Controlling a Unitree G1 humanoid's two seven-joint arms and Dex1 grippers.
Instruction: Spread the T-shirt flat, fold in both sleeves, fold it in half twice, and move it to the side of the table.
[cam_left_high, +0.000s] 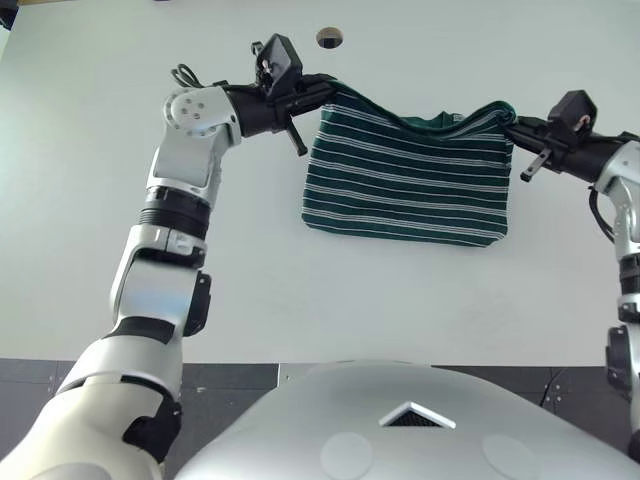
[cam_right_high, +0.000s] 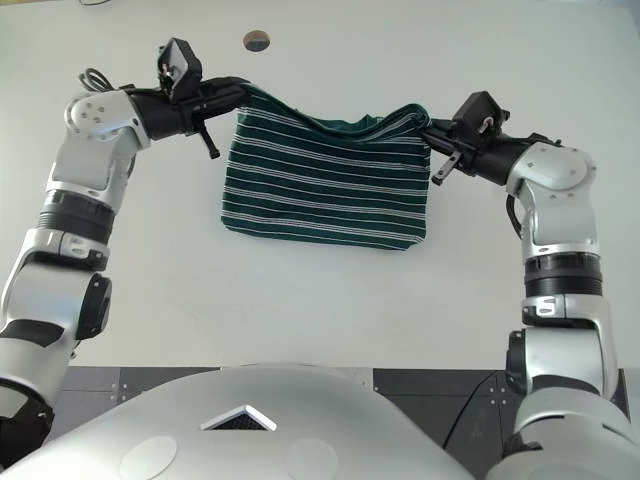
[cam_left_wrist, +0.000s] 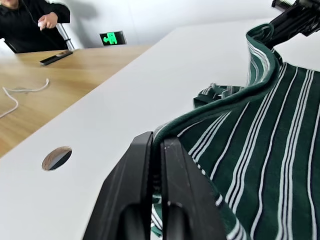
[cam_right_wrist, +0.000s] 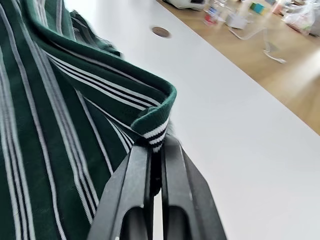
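Closest to me, item one, the white desk: a plain surface running from its near edge out to the garment.

Mid-desk, item two, the T-shirt: dark green with thin white stripes, folded into a broad rectangle. Its near edge sits low by the desk, though I cannot tell whether it touches. Its far edge is lifted and strung between my two grippers, sagging slightly in the middle.

At the shirt's far left corner, item three, my left gripper: jaws drawn narrow, with the striped hem pinched between them.

At the far right corner, item four, my right gripper: likewise clamped narrow, on a ribbed, white-banded edge of the cloth. The two grippers point inward toward each other, about level and well apart, with the shirt spanning the gap.

Farther out, item five, a round cable hole in the desk, beyond my left gripper.

Farthest, item six, a wooden table adjoining the desk. It carries a loose white cord and a dark flat device, with a green lit sign beyond.
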